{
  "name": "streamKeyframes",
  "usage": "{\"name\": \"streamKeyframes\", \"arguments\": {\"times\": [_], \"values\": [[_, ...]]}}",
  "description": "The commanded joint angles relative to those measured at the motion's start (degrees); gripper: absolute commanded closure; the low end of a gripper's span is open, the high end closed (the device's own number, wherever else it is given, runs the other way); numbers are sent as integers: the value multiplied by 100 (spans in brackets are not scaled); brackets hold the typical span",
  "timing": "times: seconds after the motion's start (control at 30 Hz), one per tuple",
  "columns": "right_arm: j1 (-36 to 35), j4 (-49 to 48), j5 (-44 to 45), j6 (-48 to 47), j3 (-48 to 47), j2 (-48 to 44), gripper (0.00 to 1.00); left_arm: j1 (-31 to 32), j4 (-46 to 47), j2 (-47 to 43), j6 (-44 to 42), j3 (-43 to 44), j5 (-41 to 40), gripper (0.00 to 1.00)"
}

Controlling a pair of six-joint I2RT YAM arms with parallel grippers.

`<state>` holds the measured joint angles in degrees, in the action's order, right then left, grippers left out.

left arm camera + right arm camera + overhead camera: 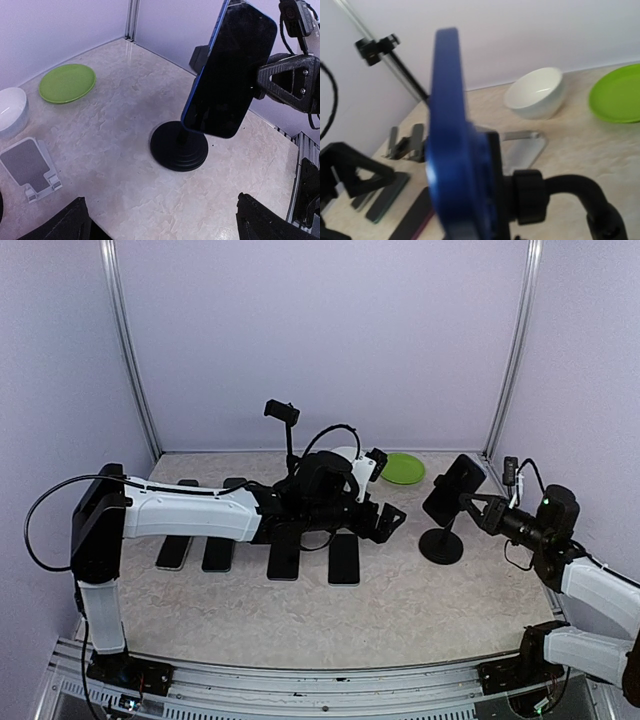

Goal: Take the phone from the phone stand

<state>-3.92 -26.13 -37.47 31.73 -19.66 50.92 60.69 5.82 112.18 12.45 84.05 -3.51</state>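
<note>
Top external: phone (455,488) tilted in cradle of phone stand (441,545), right side of counter (400,610). Risk: sideways pull drags or topples stand with phone; thin edge hold could slip. Right pincer (480,508) seems clenched on phone edge, contact blurred; arm reaches in low from right. Left pincer (388,520) spread wide, empty, arm stretched across counter.

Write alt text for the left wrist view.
A blue phone, screen dark, sits tilted on a black stand, the right gripper gripping its right edge. Behind, on the marbled table, lie a green plate, a white bowl and an empty grey stand.
</note>
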Motion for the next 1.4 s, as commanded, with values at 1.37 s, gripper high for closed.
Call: {"name": "streamKeyframes", "arguments": {"times": [1.37], "values": [[-1818,-210,704,570,-270,15,77,488,35,1258,-905,1468,-878,31]]}}
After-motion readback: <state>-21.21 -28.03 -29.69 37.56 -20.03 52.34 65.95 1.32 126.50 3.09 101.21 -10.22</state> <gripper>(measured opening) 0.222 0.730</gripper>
